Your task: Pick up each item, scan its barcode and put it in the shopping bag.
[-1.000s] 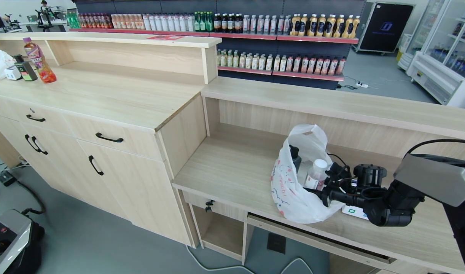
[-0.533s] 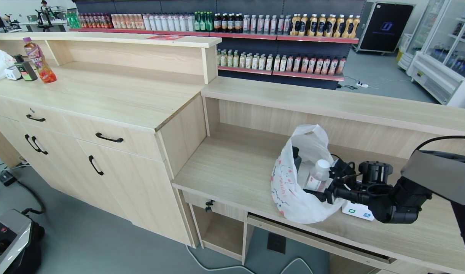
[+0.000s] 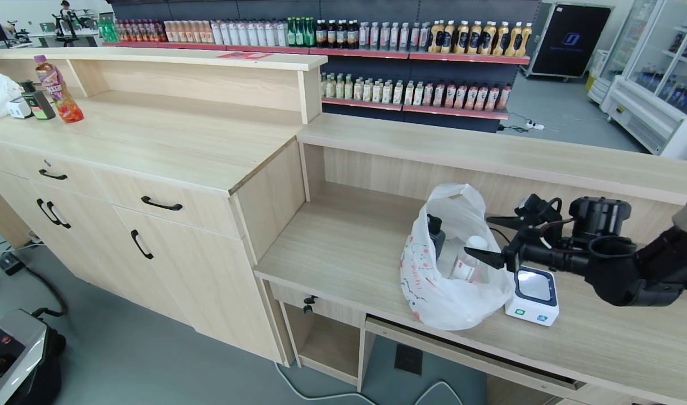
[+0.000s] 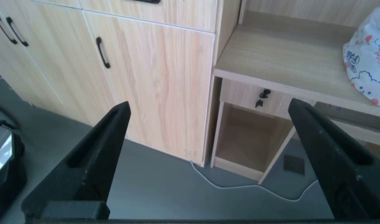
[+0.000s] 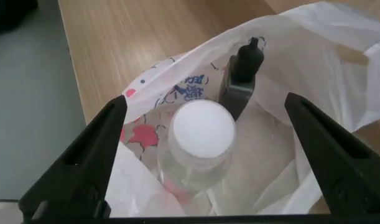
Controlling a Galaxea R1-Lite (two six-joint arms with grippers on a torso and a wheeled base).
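Right gripper [image 3: 478, 235] released, tapered black fingers spread wide, empty; hovers just above the mouth of the shopping bag [image 3: 433, 292]; bag is thin crinkled white plastic with cartoon print, standing on the pale wood-grain counter [image 3: 332, 247]; inside, below the gap between the fingers and apart from them, an upright clear bottle [image 3: 468, 260] with a round white cap; beside it a flat dark container [image 3: 435, 233] with a black pump top; boxy white scanner [image 3: 533, 295] with a glossy dark-framed window, just beside the bag; left gripper [image 4: 209, 104] likewise released, empty, high up, facing the laminate cabinet doors [image 4: 158, 74].
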